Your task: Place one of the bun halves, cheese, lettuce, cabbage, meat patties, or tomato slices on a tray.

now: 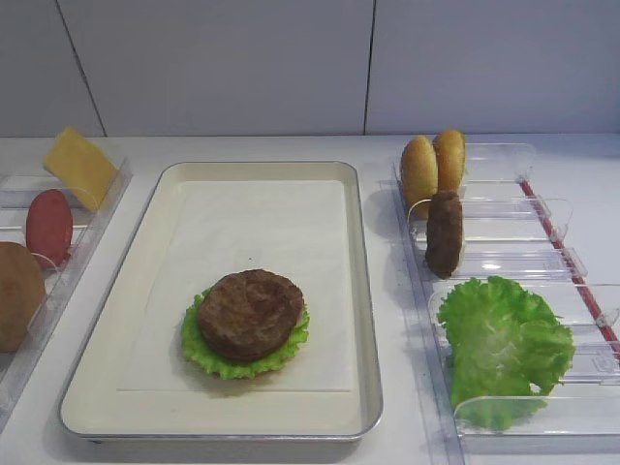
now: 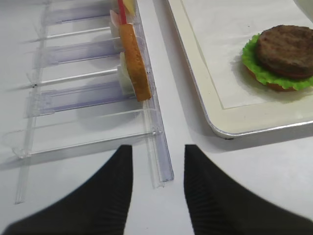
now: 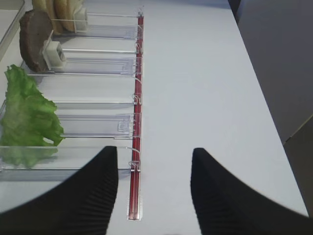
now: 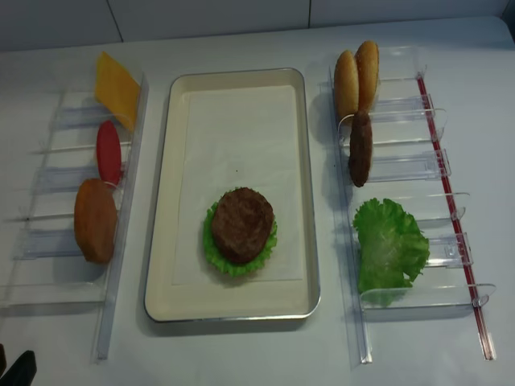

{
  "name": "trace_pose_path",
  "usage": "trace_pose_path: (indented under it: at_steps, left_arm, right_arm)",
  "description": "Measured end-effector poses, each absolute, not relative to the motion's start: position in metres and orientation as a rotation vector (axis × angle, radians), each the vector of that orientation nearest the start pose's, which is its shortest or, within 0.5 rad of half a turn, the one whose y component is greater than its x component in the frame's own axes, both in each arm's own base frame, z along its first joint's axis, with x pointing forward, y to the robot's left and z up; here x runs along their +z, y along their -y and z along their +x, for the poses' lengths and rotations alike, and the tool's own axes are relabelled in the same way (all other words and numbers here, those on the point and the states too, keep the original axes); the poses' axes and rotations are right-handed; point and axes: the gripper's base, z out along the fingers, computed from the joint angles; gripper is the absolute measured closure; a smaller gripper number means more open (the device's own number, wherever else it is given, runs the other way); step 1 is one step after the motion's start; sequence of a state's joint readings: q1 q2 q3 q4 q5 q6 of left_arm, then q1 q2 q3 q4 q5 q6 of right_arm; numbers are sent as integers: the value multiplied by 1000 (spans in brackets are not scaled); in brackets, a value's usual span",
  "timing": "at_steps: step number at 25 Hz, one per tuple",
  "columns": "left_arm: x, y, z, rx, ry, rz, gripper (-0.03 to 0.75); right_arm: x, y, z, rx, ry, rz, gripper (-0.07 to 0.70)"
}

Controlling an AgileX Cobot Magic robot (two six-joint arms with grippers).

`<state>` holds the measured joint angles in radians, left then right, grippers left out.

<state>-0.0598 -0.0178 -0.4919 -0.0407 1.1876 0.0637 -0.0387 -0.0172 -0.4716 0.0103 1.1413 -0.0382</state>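
The large rectangular silver metal tray point(image 1: 363, 291) with its cream paper liner runs lengthwise from the near edge of the white surface point(image 4: 241, 354) toward the far edge. A dark brown round meat patty point(image 1: 251, 315) lies flat on frilly green lettuce point(image 1: 208, 358) near the tray's near end; the far half of the liner is bare. In the right clear plastic rack point(image 4: 418, 173), two golden-tan bun halves point(image 1: 433, 167) and a second patty point(image 1: 445, 232) stand on edge. The right claw point(image 3: 154, 191) hovers well above the table, short of that rack's near end, fingers apart and holding nothing. The left claw point(image 2: 157, 191), likewise apart and unladen, hangs by the left rack point(image 2: 88, 98).

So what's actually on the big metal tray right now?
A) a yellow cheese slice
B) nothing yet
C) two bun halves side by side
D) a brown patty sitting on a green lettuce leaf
D: on the tray a dark meat patty lies on top of a frilly lettuce leaf; the cheese and bun halves stand in the side racks.
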Motion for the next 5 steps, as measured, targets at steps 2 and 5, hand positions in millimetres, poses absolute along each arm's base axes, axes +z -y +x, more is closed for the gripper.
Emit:
trace_pose_path:
  at_steps: [2, 5]
  left_arm:
    - [265, 3, -13, -47, -2157, 139, 452]
    - [265, 3, -13, -47, -2157, 139, 452]
  right_arm:
    - [263, -1, -8, -33, -2136, 0, 290]
    - [263, -1, -8, -33, -2135, 0, 311]
